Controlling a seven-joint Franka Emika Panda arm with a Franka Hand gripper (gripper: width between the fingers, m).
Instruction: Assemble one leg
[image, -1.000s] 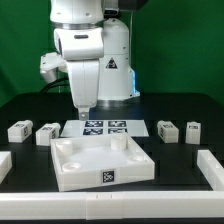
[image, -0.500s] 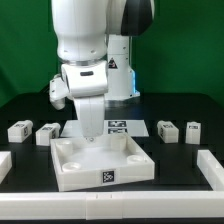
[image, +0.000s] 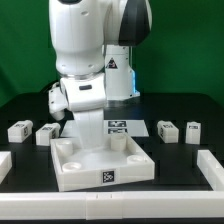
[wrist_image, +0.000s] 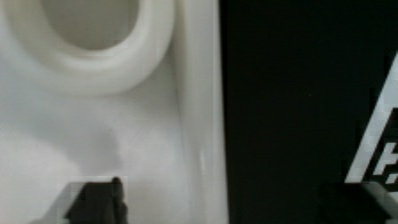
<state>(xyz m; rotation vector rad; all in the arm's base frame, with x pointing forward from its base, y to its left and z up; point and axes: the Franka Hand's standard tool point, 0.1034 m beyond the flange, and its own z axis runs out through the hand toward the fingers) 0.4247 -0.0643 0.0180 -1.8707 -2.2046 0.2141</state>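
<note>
the arm's shell (image: 82, 40) looks like glossy smooth plastic, the white tabletop (image: 75, 180) smooth plastic with a soft sheen, the leg (image: 46, 134) at nine o'clock of it matt plastic, the black table (image: 185, 108) matt.

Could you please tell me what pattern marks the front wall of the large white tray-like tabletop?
A small black-and-white square tag, best seen in the exterior view.

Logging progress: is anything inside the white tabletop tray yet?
No leg shows inside the tabletop, only its round corner sockets. The gripper hangs over part of it, hiding the floor beneath in the exterior view. Four legs sit outside it.
</note>
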